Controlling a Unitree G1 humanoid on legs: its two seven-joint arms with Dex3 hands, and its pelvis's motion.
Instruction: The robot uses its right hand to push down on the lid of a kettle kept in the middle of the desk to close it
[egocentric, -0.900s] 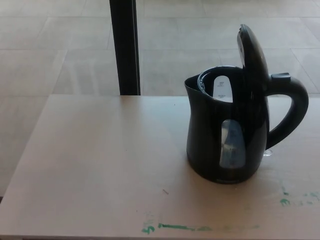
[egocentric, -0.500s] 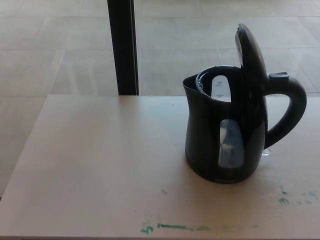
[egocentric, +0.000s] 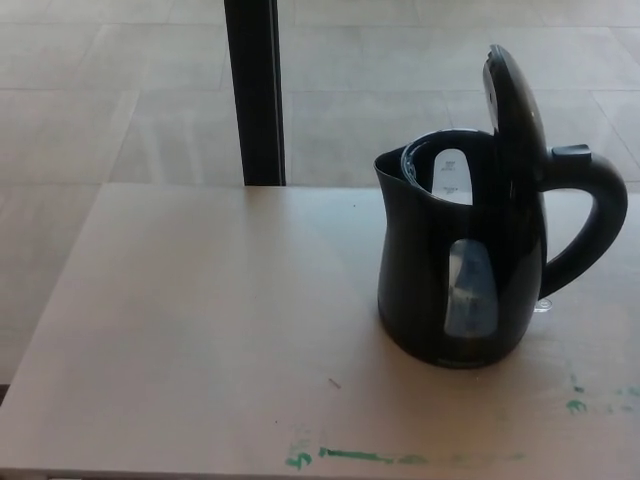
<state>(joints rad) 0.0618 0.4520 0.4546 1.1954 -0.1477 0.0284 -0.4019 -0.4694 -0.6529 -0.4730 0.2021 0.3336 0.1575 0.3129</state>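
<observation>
On the right half of the desk (egocentric: 200, 330) stands the black kettle (egocentric: 450, 280), its lid (egocentric: 512, 95) swung up nearly vertical above the open mouth, its handle (egocentric: 590, 220) pointing to my right and its clear water window facing me. Neither of my hands shows (so I cannot say how my fingers are set, nor whether they hold anything). Green paint smears (egocentric: 350, 456) mark the desk's near edge, and a dark post (egocentric: 255, 90) rises from the tiled floor (egocentric: 110, 90) behind.

Kettle (egocentric: 450, 270) right of centre on desk (egocentric: 200, 330), post (egocentric: 255, 90) behind desk
</observation>
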